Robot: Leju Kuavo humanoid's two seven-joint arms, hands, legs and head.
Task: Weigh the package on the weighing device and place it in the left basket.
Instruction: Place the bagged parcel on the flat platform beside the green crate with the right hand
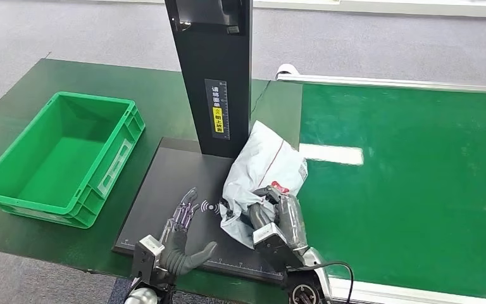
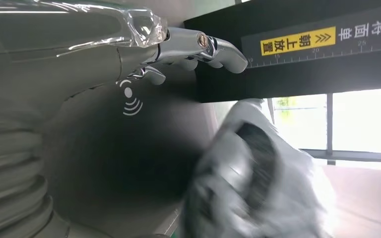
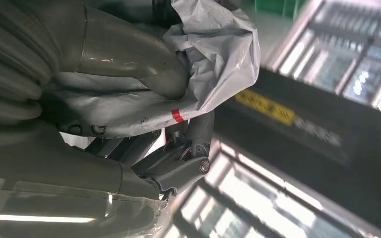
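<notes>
The right hand [image 1: 277, 218], dark-fingered under a grey ribbed cover, grips the package [image 1: 262, 174], a crinkled grey-white plastic mailer bag with a printed label and a small red mark; in the right wrist view the thick thumb [image 3: 129, 64] presses into the soft wrinkled film while the darker fingers [image 3: 178, 163] curl under it. The package hangs tilted in the air above the weighing device [image 1: 177, 183], a flat matte black plate with a white wireless symbol and ruler marks along its near edge. The left hand [image 1: 183, 244] hovers just above that plate near its front edge, palm turned inward, fingers apart and stretched forward, holding nothing. A glossy black upright column [image 1: 212, 69] with a yellow label rises from the plate's far edge. Toward the bench's left edge sits the left basket [image 1: 60, 158], a rectangular, ribbed green plastic crate, on the dark green bench [image 1: 12, 88] surface.
</notes>
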